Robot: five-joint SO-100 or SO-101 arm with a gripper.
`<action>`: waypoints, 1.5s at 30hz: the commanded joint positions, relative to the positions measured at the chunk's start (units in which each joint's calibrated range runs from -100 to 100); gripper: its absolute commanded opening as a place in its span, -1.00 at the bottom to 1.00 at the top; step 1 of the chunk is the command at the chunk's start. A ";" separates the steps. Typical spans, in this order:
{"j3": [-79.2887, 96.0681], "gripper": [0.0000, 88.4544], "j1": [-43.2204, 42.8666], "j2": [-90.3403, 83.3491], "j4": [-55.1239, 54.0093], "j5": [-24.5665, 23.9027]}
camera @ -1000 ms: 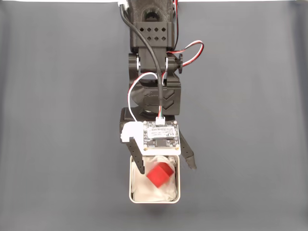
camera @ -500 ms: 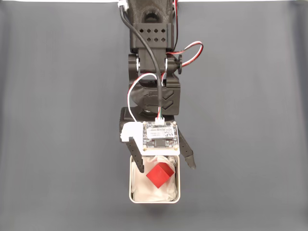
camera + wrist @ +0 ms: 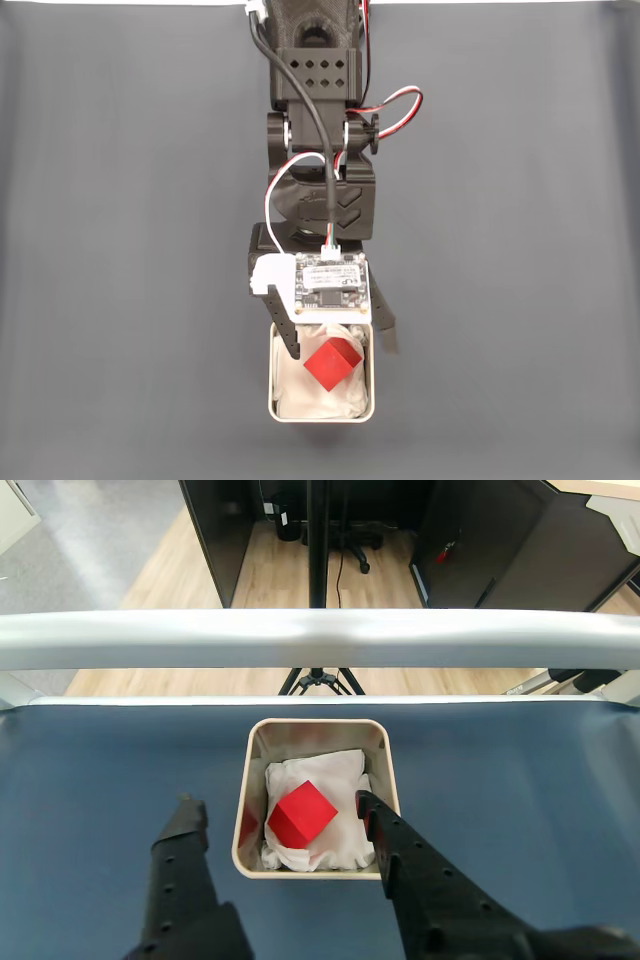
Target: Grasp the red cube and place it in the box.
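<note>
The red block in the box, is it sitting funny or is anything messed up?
A little. The red cube lies tilted, corner-up, on the rumpled white lining inside the box. Nothing is spilled or broken, and the open gripper isn't touching it.

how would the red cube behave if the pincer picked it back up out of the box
The red cube looks rigid, with flat matte faces, so it would probably grip without slipping or rolling. It sits tilted on the soft white lining of the box, so it may shift or settle when first touched. It is likely light for the open pincer.
</note>
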 commanded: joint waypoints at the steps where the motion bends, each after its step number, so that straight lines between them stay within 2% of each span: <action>1: -0.35 -0.88 0.52 -5.14 -2.63 -1.37; 3: -0.99 -1.00 0.52 -6.70 -2.79 -2.30; 10: 3.94 -1.00 0.09 -19.18 -0.66 -3.17; 22: 53.67 -1.00 -2.04 -65.11 1.30 0.88; 27: 69.27 -1.00 -1.47 -81.74 9.99 1.22; 32: 76.75 -1.00 -1.33 -91.71 21.63 0.20; 40: 78.03 -1.00 -1.83 -92.92 38.44 -2.74; 45: 78.12 -1.00 -2.11 -93.01 44.01 -3.71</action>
